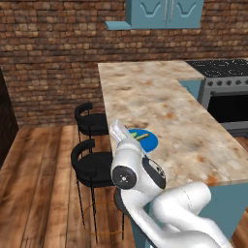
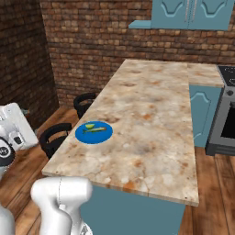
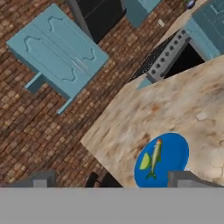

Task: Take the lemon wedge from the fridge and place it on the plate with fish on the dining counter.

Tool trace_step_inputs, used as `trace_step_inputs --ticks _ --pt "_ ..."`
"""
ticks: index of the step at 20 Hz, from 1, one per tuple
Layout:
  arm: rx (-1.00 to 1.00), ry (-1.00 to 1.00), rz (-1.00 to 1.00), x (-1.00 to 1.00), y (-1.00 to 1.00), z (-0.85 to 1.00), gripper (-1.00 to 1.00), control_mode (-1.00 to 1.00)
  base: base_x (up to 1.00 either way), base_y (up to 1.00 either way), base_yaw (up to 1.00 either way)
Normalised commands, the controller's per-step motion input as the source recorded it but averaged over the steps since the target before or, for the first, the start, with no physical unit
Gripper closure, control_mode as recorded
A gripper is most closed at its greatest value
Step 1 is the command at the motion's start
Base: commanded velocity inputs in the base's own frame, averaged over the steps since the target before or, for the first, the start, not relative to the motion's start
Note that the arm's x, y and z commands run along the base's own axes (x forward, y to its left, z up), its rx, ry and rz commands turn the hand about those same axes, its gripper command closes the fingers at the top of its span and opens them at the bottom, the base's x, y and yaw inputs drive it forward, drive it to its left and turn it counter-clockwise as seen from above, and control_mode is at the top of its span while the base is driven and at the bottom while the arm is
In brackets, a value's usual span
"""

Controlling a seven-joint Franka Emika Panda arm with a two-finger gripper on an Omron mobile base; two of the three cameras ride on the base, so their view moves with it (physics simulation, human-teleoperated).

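Note:
The round blue plate (image 3: 168, 153) lies near the stool-side edge of the marbled dining counter (image 2: 151, 110). On it rests a slim greenish fish (image 3: 155, 158) with the yellow-green lemon wedge (image 3: 145, 162) right beside it. Plate (image 2: 94, 132), fish and wedge (image 2: 89, 125) also show from the right base. My gripper (image 3: 114, 179) hovers off the counter's edge, short of the plate, open wide with nothing between its fingertips (image 3: 41, 178). From the left base my hand (image 1: 119, 131) covers part of the plate (image 1: 147, 140). The fridge is out of view.
Two black round stools (image 1: 90, 121) (image 1: 92, 164) stand along the counter's edge under my hand. A stove with oven (image 1: 224, 82) sits at the far right. Teal wall cabinets (image 1: 164, 12) hang on the brick wall. Wooden floor lies open to the left.

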Motion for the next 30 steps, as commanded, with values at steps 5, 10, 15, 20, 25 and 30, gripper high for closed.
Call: trace_step_inputs --ticks 5,10,15,20,25,30 --pt "0.17 -0.46 0.01 -1.00 -0.51 0.20 -1.00 -1.00 0.00 0.00 0.00" --pt "0.45 -0.28 0.01 -0.75 -1.00 -0.33 -1.00 -1.00 0.00 0.00 0.00" --pt "0.52 -0.14 0.00 -0.53 -1.00 -0.52 -1.00 -1.00 0.00 0.00 0.00" --pt "0.52 -0.01 -0.04 0.10 -1.00 -0.90 -1.00 -1.00 0.00 0.00 0.00" --pt "0.15 -0.28 0.01 0.00 -0.99 -0.95 -1.00 -1.00 0.00 0.00 0.00" --pt "0.00 0.01 0.00 0.02 -0.06 -0.04 -1.00 -1.00 0.00 0.00 0.00"
